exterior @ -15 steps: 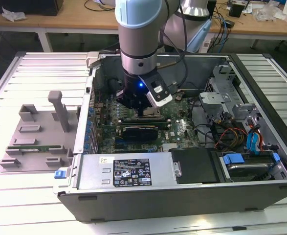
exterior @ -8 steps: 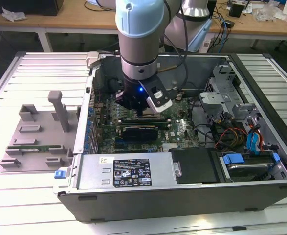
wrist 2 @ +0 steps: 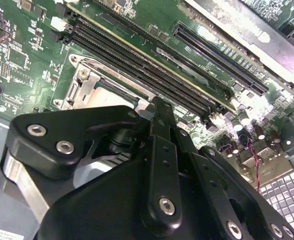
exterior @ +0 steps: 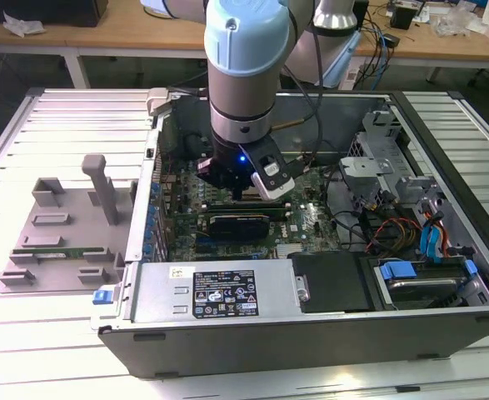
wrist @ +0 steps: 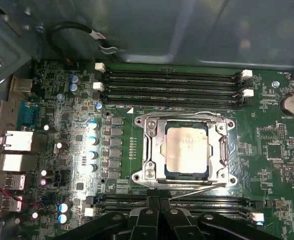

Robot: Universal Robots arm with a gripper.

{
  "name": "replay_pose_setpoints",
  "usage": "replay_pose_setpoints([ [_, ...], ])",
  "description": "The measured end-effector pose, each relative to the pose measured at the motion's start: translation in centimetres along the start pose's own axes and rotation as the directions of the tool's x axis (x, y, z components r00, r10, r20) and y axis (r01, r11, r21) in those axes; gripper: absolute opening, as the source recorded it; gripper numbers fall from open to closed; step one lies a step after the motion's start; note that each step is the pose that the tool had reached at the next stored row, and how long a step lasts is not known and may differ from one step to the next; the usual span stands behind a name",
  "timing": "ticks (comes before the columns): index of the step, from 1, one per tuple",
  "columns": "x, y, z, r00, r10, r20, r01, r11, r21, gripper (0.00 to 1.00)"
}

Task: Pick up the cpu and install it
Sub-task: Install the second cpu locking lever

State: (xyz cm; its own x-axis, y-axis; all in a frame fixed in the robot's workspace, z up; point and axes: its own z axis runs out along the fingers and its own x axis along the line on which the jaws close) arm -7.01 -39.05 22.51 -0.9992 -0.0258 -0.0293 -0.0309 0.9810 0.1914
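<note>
The cpu [wrist: 187, 150], a flat silver-grey square, lies inside the metal-framed socket [wrist: 149, 150] on the green motherboard [wrist: 272, 130]. In the first wrist view my gripper [wrist: 160, 201] hovers just off the socket's edge, over the memory slots, its black fingers pressed together with nothing between them. In the second wrist view the gripper [wrist 2: 159, 107] hides most of the socket [wrist 2: 94, 82]. In the exterior view the gripper [exterior: 237, 193] hangs low inside the open computer case [exterior: 334, 327], above the motherboard's middle.
A grey fixture tray [exterior: 61, 221] with a green memory stick [exterior: 61, 252] lies at the exterior view's left, outside the case. A power supply [exterior: 219, 292], a drive cage with blue tabs [exterior: 419, 275] and loose cables [exterior: 386, 229] crowd the case. Memory slots [wrist: 172, 82] flank the socket.
</note>
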Motion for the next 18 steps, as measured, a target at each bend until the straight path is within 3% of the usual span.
replay_pose_setpoints([
  [2, 0.0, -0.03, 0.12, 1.0, 0.0, 0.0001, 0.0, 1.0, -0.0028, 0.11],
  [4, 0.01, -0.1, 0.49, 1.0, 0.0, 0.0005, 0.0, 0.9999, -0.0141, 0.11],
  [12, 0.12, -0.43, 0.67, 1.0, 0.001, 0.0007, -0.001, 0.9998, -0.0206, 0.11],
  [16, 0.13, -0.97, 0.64, 1.0, 0.002, 0.002, -0.002, 0.9984, -0.0559, 0.11],
  [18, 0.14, -1.15, 0.75, 1.0, 0.005, 0.0026, -0.005, 0.9981, -0.0611, 0.11],
])
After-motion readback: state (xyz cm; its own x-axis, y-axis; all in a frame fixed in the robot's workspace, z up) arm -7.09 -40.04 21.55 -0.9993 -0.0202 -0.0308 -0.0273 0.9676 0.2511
